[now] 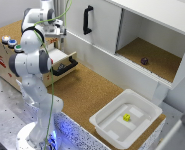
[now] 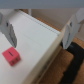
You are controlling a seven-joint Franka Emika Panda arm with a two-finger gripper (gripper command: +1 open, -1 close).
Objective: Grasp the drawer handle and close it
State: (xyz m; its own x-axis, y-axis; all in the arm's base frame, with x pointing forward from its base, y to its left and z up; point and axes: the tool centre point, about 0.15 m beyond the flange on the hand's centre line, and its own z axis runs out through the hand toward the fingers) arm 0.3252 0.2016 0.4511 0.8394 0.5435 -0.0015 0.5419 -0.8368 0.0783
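Observation:
The drawer is a small pale tan one, pulled out of the tan box with coloured round buttons at the exterior view's left. Its black bar handle is on the drawer front, facing the cork table. My gripper hangs above the open drawer, partly hidden by my own arm. In the wrist view the gripper is open and empty, its fingers spread over the drawer. A red cube lies in the drawer. The handle shows beyond one finger, not touched.
A big white cabinet stands behind, with a long upright black door handle and an open compartment holding a small dark object. A white plastic tub with a yellow cube sits at the table's front.

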